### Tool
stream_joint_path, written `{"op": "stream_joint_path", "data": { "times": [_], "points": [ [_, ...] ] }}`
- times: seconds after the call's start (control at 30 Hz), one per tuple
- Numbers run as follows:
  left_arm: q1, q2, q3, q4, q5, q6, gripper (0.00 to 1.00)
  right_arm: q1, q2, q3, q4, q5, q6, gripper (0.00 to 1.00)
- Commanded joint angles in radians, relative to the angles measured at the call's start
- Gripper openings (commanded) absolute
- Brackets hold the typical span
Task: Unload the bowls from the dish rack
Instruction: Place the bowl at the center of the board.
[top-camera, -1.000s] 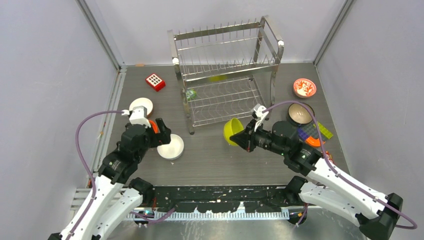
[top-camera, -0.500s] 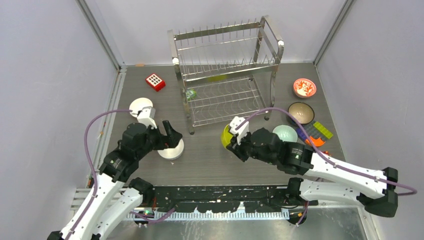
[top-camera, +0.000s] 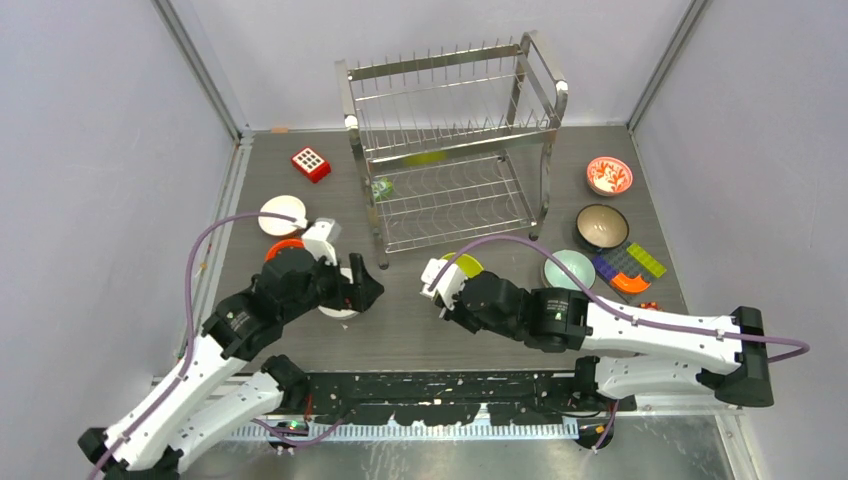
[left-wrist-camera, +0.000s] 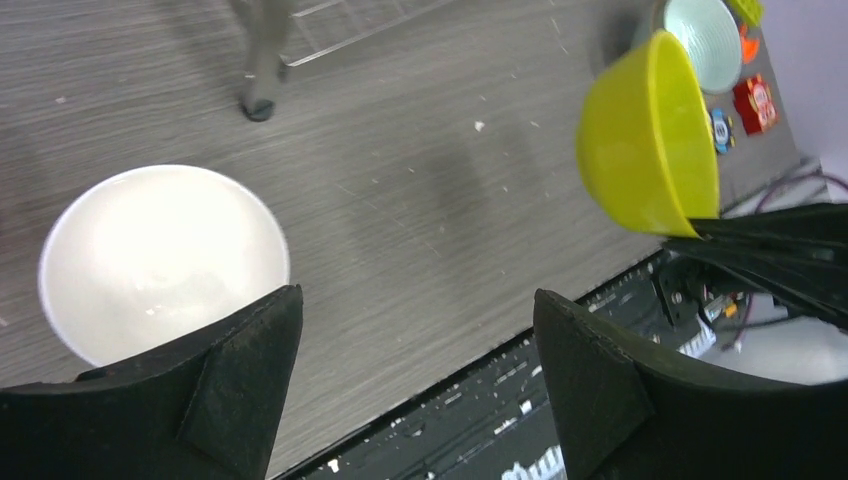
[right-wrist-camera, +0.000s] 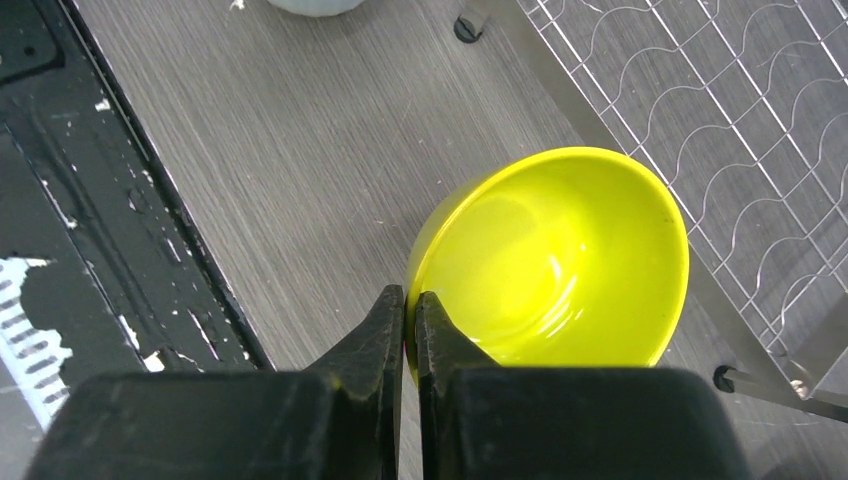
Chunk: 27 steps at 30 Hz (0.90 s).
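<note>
No words or numbers can be read anywhere. The red block on the tabletop has white dots, not letters. The red-and-white bowl has a swirly pattern, not writing. A small red piece near the tabletop's edge has pale marks, too blurry to read.

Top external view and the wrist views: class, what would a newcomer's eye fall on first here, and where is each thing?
The tall steel dish rack stands at the far middle of the table. In front of it, the right gripper pinches the rim of a lime-yellow bowl, held tilted above the table. The left gripper hangs open over a white bowl at the near left.
</note>
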Motion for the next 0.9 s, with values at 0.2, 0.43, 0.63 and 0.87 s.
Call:
{"op": "stream_joint_path", "data": {
  "times": [0.2,0.43,0.63,0.87],
  "points": [
    [-0.387,0.225,0.182,-0.006,-0.323,-0.020,0.86,0.144,0.020,0.097,-0.113,0.114,-0.131,0.01],
    [-0.509,0.344,0.270,0.015,-0.407,-0.007,0.86,0.197,0.015,0.091,-0.160,0.118,-0.154,0.01],
    [-0.523,0.374,0.305,0.019,-0.426,-0.015,0.84,0.216,0.022,0.090,-0.167,0.118,-0.182,0.01],
    [-0.523,0.469,0.394,-0.073,-0.463,-0.040,0.82,0.222,0.059,0.128,-0.215,0.114,-0.257,0.01]
  ]
}}
